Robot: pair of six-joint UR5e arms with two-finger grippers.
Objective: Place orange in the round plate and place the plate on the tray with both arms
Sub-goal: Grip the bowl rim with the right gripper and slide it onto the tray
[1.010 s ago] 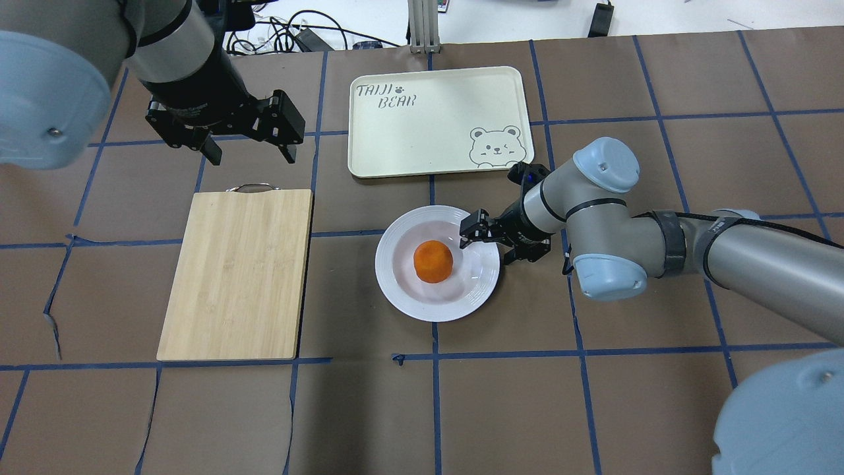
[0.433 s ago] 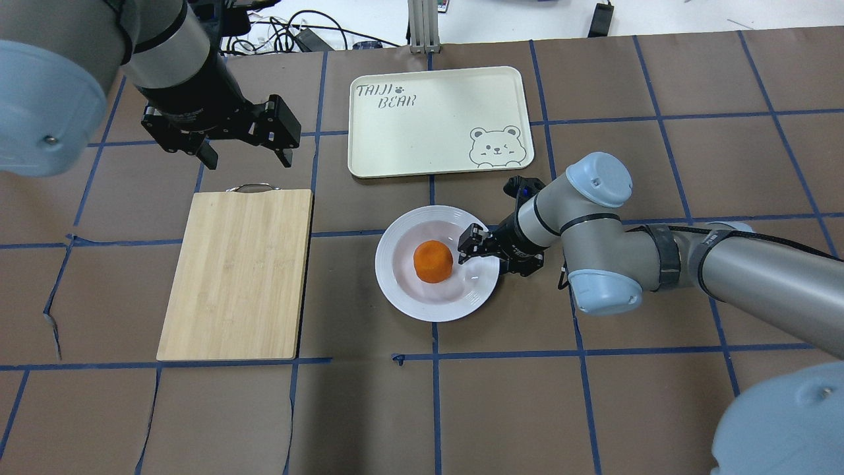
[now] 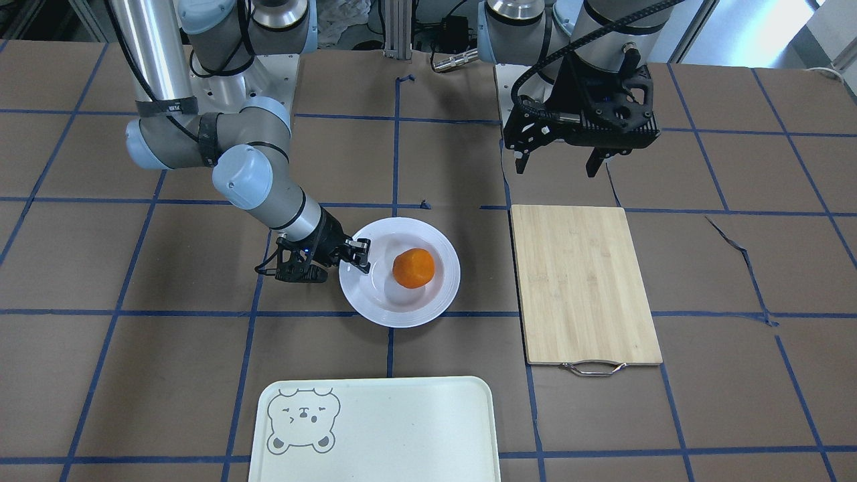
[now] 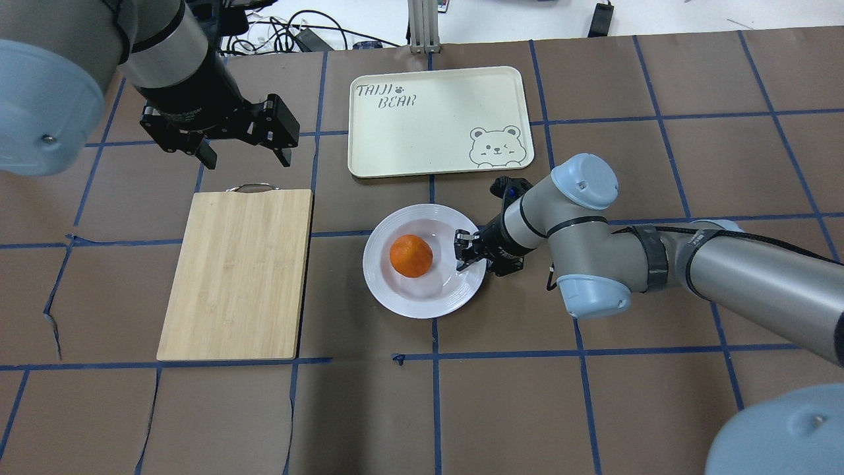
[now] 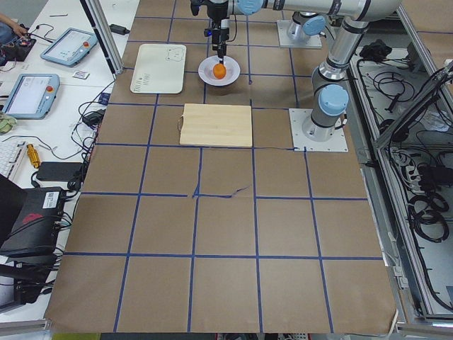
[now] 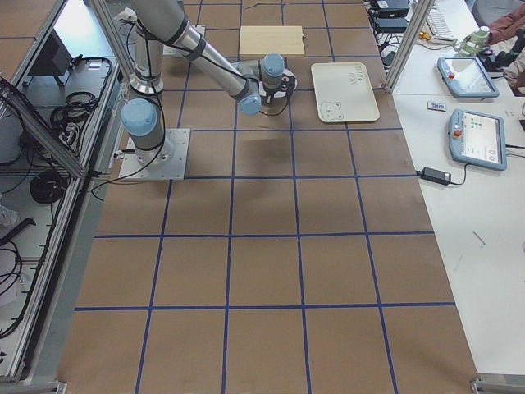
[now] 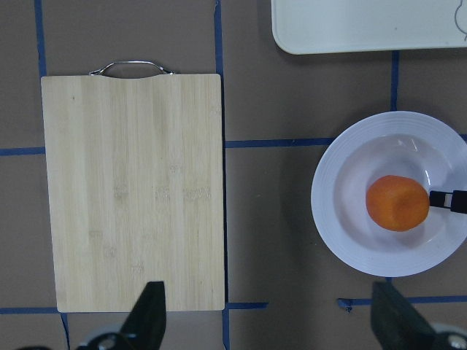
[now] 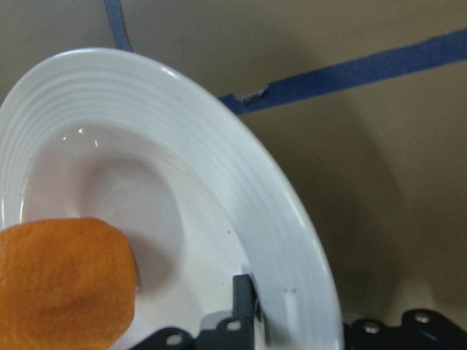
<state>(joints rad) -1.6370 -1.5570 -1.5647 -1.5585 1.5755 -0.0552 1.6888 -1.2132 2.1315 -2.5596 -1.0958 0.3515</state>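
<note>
The orange [image 4: 411, 256] lies in the sunken centre of the round plate [image 4: 395, 300], left of its middle. My right gripper [image 4: 471, 254] is low at the plate's right rim and shut on it. In the right wrist view one finger [image 8: 244, 295] presses the inner side of the rim [image 8: 182, 124], with the orange [image 8: 62, 284] close by. The tray [image 4: 428, 132] lies just beyond the plate. My left gripper [image 4: 244, 153] hangs open and holds nothing, above the table beyond the far end of the board. From it I look down on the plate [image 7: 336, 219] and orange [image 7: 396, 203].
A bamboo cutting board [image 4: 237, 274] with a metal handle lies left of the plate. Cables and a metal post [image 4: 422, 26] sit past the table's far edge. In the front-facing view the tray [image 3: 388, 435] is nearest, and the plate [image 3: 402, 318] behind it.
The right gripper moved left onto the plate's rim and closed on it. The plate slid a little left and the orange rolled left in it. The left gripper drifted slightly.
</note>
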